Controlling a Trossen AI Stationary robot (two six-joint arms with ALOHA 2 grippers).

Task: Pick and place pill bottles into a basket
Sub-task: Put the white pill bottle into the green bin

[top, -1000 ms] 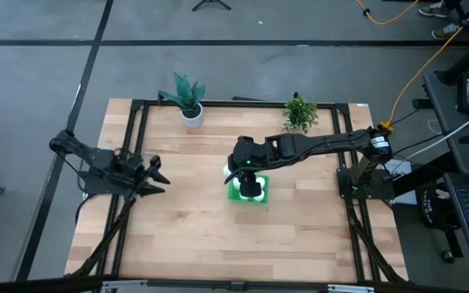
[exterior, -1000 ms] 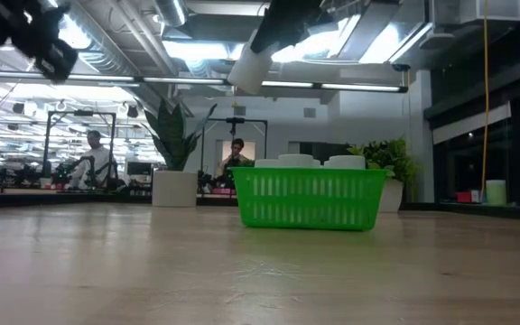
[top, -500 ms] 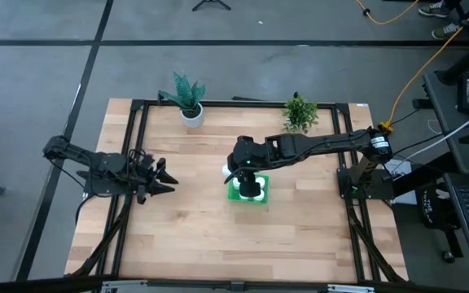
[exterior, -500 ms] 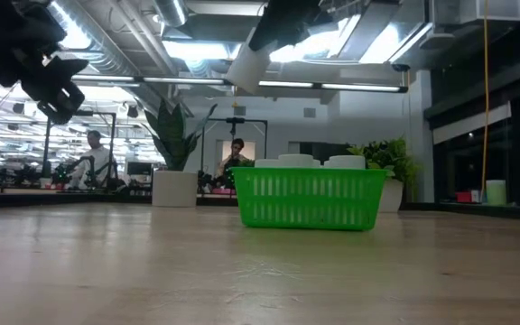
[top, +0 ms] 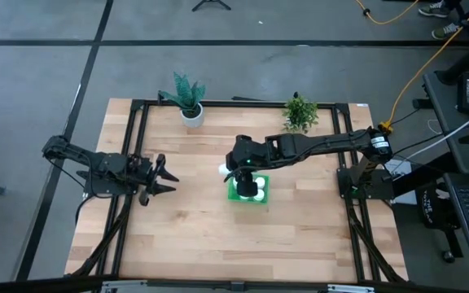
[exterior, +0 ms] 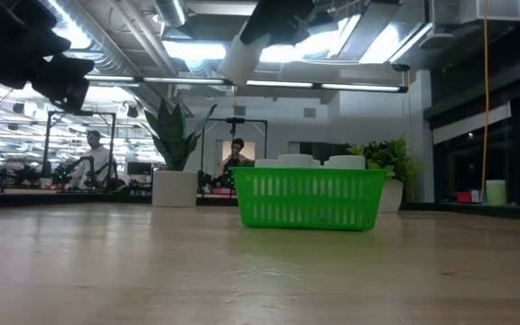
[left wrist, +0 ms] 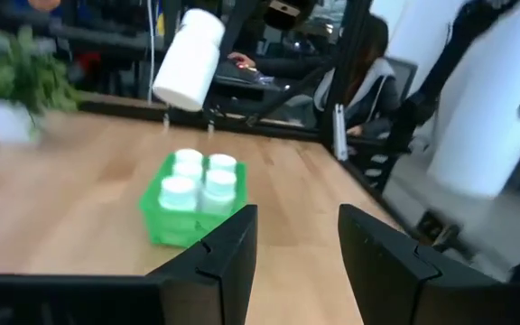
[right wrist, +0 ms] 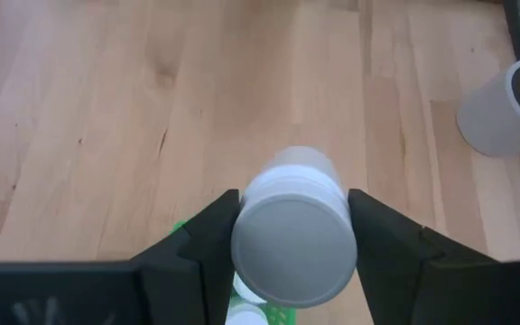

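Over the middle of the bench (top: pixel 177 228), seen from above, the right pincer (top: pixel 233 171) hangs at the basket (top: pixel 260 198), clamped on a pill bottle (top: pixel 223 170) that juts out past the basket's edge, away from the arm's base. Four more bottles (top: pixel 248 188) stand inside the basket, right below the pincer. The left pincer (top: pixel 163 177) hovers well apart from the basket, near its own side of the bench, its fingers spread narrowly around nothing. At bench height, the held bottle (exterior: pixel 239 60) hangs tilted, well above the basket (exterior: pixel 310 199), with white caps (exterior: pixel 298 161) showing over the rim. From the left wrist, beyond that pincer's parted fingers (left wrist: pixel 227 255), the bottle (left wrist: pixel 188 60) slants in the air above the basket (left wrist: pixel 181 224), where four caps (left wrist: pixel 197 177) sit. From the right wrist, the bottle (right wrist: pixel 293 239) sits tight between both fingers (right wrist: pixel 204 235), cap toward the camera, with a white plant pot (right wrist: pixel 506 110) farther off.
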